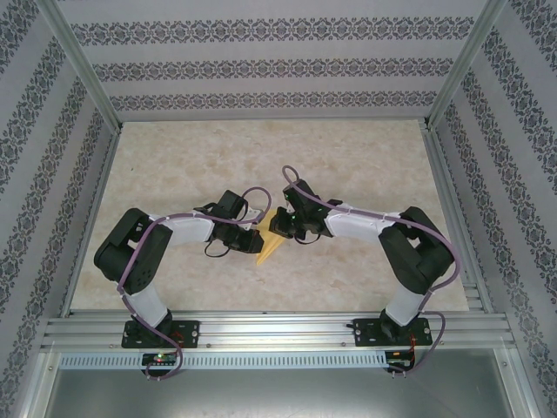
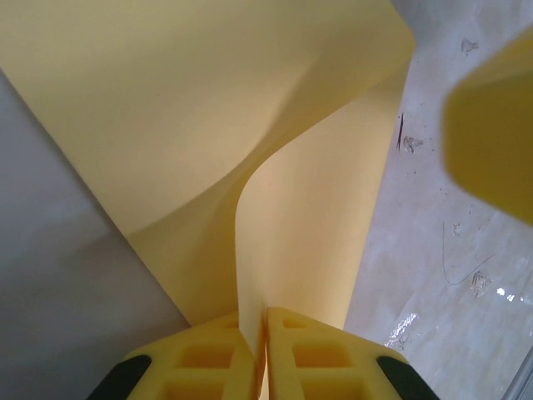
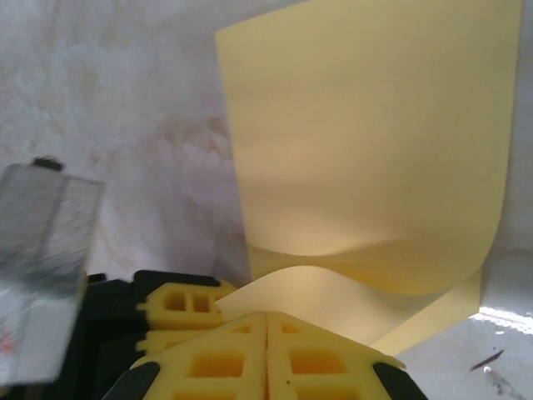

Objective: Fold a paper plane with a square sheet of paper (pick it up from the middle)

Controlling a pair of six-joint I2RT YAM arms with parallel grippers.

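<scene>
The square sheet of paper (image 1: 270, 245) is thin and yellow and hangs between my two grippers at the table's middle. From above it shows as a wedge pointing near-left. My left gripper (image 2: 265, 321) is slightly open around one edge, and the sheet (image 2: 208, 108) rises from its jaws and curls over. My right gripper (image 3: 266, 321) is shut with no paper visible in its seam. The bent sheet (image 3: 366, 142) lies right past its tips. The left gripper's fingers (image 3: 179, 304) sit beside the right gripper, and a right finger (image 2: 491, 142) looms blurred. The left gripper (image 1: 254, 233) faces the right gripper (image 1: 284, 228). A paper plane is out of view.
The marbled table top (image 1: 261, 157) stretches behind the arms, closed in by patterned walls (image 1: 261, 61). An aluminium rail (image 1: 278, 331) runs along the near edge under both arm bases. A blurred grey block (image 3: 42, 250) stands at the left of the right wrist view.
</scene>
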